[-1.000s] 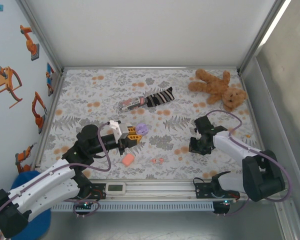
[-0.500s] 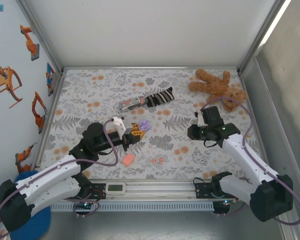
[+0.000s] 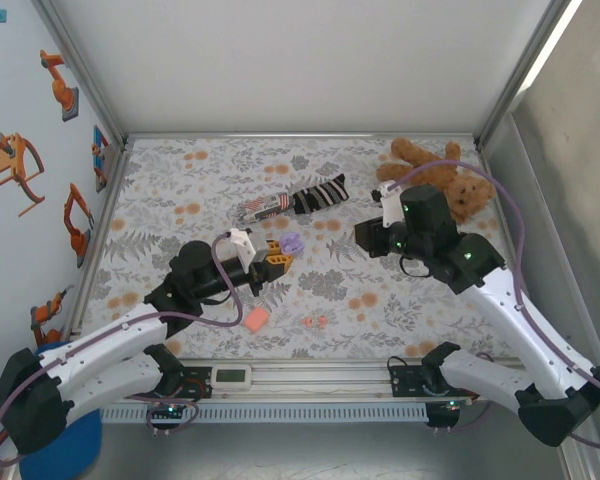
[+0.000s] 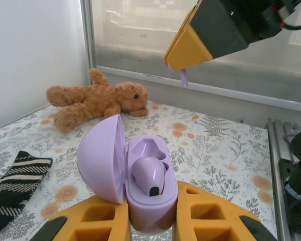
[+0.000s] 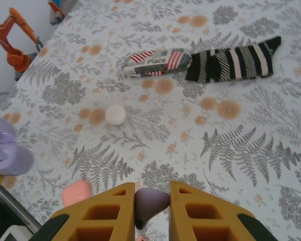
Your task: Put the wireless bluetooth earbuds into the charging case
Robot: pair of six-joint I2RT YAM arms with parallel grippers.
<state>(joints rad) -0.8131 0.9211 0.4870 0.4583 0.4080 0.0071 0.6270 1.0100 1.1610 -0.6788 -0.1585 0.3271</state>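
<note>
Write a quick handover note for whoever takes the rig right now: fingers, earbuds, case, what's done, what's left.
Left gripper: fingers shut on the open lilac case, lid up.
Right gripper: fingers shut on a lilac earbud, held above the table, to the right of the case.
Done: one seated bud sits in the case; the empty slot is beside it.
Left: seat the held earbud, then probably close the lid. The coral earbuds and a salmon case lie on the table, untouched.

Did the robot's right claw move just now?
Yes. The right claw has gone up the top view and a little left, ending much closer to the teddy bear.
</note>
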